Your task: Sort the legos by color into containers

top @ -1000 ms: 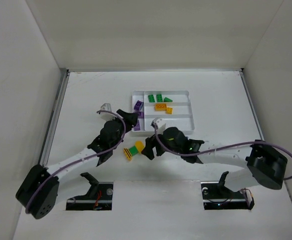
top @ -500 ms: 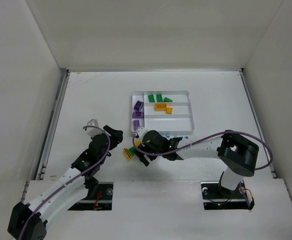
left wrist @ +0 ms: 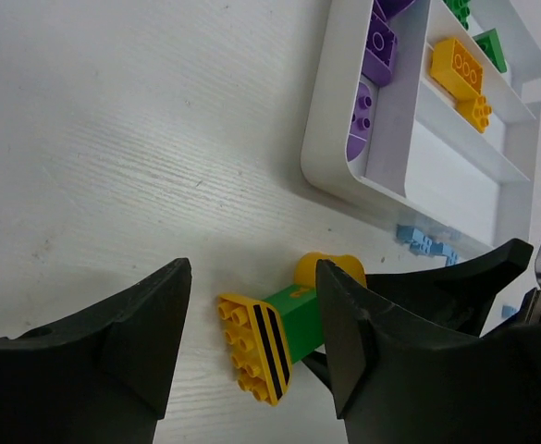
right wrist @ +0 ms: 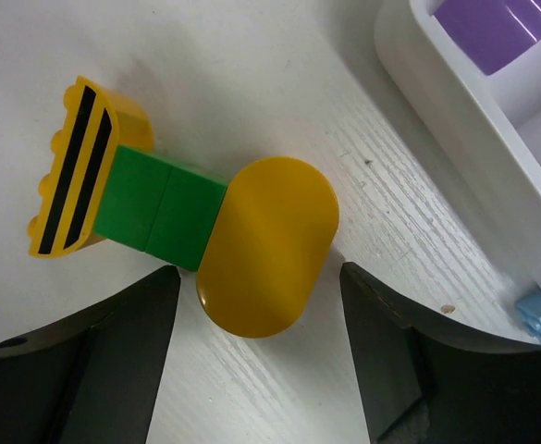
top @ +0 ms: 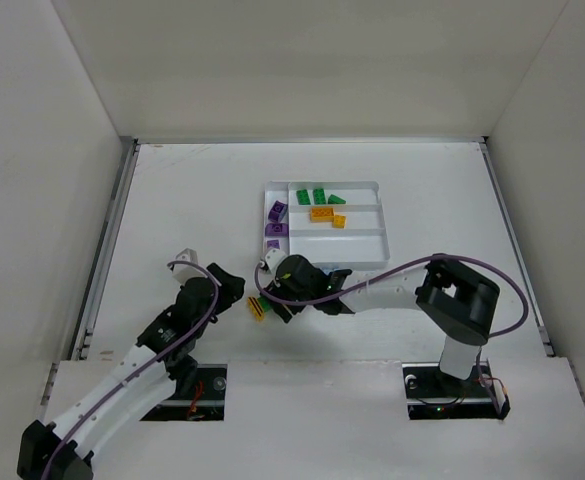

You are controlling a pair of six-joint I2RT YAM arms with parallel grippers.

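**Yellow-green lego cluster [right wrist: 173,217] on desk [top: 192,200]**

It lies just beside the white tray's [top: 377,186] near corner. The right hand [right wrist: 256,282] stands open astride its rounded yellow end, not gripping; the left hand [left wrist: 252,277], open and empty, hovers near.

Light here is bright and even, coming from overhead, so the white counter [top: 172,200] and walls look flat and a bit washed out in the top view. The shadows under the arms are just soft smudges. Both wrist views are crisp on the surface grain mid-frame. But the left gripper [left wrist: 252,277] and right gripper [right wrist: 259,273] read as blurry, near-featureless black from 5 to 7 o'clock. The yellow brick [right wrist: 265,245] shows mild glare, and the tray [right wrist: 455,139] wall at 1 o'clock goes soft.
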